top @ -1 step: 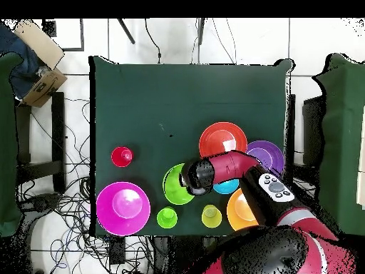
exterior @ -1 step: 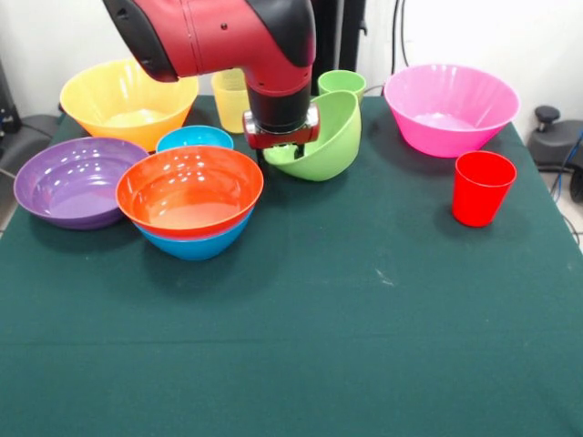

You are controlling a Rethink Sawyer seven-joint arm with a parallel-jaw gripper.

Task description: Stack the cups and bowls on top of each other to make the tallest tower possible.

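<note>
My gripper [exterior @ -1 step: 284, 151] is shut on the near rim of the green bowl [exterior @ -1 step: 328, 137], which hangs tilted on its side just above the cloth. In the overhead view the gripper [top @ -1 step: 191, 178] covers the right edge of the green bowl [top @ -1 step: 175, 184]. Left of it the red-orange bowl [exterior @ -1 step: 189, 187] sits nested in the big blue bowl [exterior @ -1 step: 196, 246], a low tower [top @ -1 step: 222, 140]. The small blue bowl [exterior @ -1 step: 194, 138], purple bowl [exterior @ -1 step: 73, 180] and yellow-orange bowl [exterior @ -1 step: 123, 100] stand apart. The pink bowl [exterior @ -1 step: 451, 107], red cup [exterior @ -1 step: 482, 187], yellow cup [exterior @ -1 step: 230, 96] and green cup [exterior @ -1 step: 342, 84] stand alone.
The dark green tablecloth [exterior @ -1 step: 301, 337] stretches towards the front edge. The arm [top @ -1 step: 235, 168] passes over the small blue bowl [top @ -1 step: 227, 188] in the overhead view. Cables and a cardboard box [top @ -1 step: 39, 78] lie on the floor beside the table.
</note>
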